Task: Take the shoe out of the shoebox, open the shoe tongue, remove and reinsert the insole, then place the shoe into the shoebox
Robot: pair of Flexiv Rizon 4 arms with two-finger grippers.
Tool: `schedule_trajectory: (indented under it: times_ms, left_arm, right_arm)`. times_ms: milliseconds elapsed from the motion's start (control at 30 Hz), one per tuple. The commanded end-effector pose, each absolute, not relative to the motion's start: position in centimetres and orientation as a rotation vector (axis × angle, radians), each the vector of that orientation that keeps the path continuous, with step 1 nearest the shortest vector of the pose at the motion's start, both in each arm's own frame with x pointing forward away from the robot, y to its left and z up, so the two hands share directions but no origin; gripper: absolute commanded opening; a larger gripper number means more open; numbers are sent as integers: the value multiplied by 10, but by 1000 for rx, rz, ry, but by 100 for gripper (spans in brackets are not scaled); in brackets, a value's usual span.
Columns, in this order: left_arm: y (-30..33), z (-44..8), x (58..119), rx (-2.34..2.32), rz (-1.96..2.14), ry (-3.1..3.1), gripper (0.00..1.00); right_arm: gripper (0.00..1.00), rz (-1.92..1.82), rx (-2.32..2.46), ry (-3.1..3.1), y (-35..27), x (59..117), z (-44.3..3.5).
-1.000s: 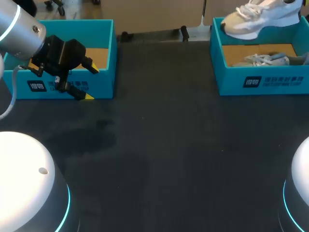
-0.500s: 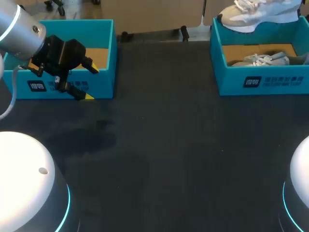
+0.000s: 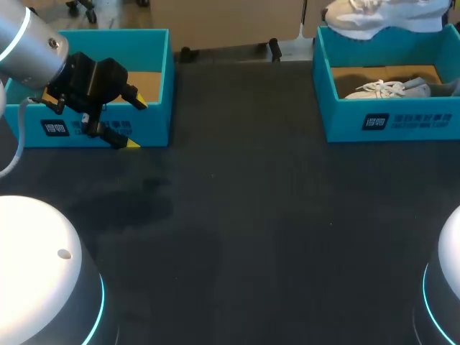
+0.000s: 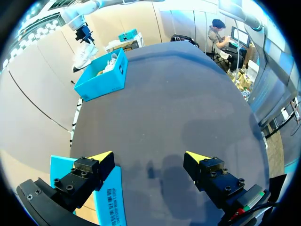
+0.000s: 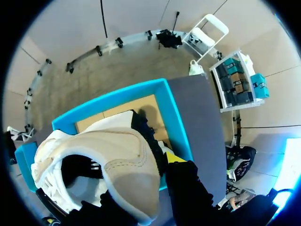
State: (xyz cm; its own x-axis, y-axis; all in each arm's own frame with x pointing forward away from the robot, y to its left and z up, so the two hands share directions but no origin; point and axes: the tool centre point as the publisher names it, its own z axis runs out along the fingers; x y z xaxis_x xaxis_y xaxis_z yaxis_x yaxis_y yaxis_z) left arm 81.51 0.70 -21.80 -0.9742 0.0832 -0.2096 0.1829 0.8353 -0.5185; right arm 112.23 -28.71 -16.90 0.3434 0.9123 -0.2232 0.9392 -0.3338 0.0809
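A beige-and-white shoe (image 3: 381,14) hangs above the right teal shoebox (image 3: 392,122) at the table's far right corner. In the right wrist view my right gripper (image 5: 146,188) is shut on the heel collar of this shoe (image 5: 103,160), with the shoebox (image 5: 175,117) below it. One yellow fingertip (image 5: 175,157) shows beside the heel; the other is hidden. A second shoe (image 3: 388,88) lies inside the box. My left gripper (image 3: 108,115) is open and empty over the front wall of the left teal box (image 3: 144,133). The left wrist view shows this gripper (image 4: 149,160) wide open over the mat.
The left teal box (image 4: 109,200) has a brown cardboard floor (image 3: 147,83). Dark table mat (image 3: 244,215) spreads between the two boxes. From the left wrist, the far shoebox (image 4: 104,77) and the lifted shoe (image 4: 83,52) appear small across the table.
The held shoe has moved farther back above the right shoebox, now partly out of the head view. My left arm has not moved.
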Motion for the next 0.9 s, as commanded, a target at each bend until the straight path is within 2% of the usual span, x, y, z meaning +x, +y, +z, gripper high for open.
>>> schedule_trajectory:
  times_ms: [33, 900]
  left_arm:
    - [7, -218, 815, 208, -822, 2839, 100]
    - [7, -218, 815, 208, -822, 2839, 100]
  right_arm:
    - [0, -177, 2404, 1665, -292, 1117, -180]
    - [0, -244, 2415, 1566, -342, 1138, -240]
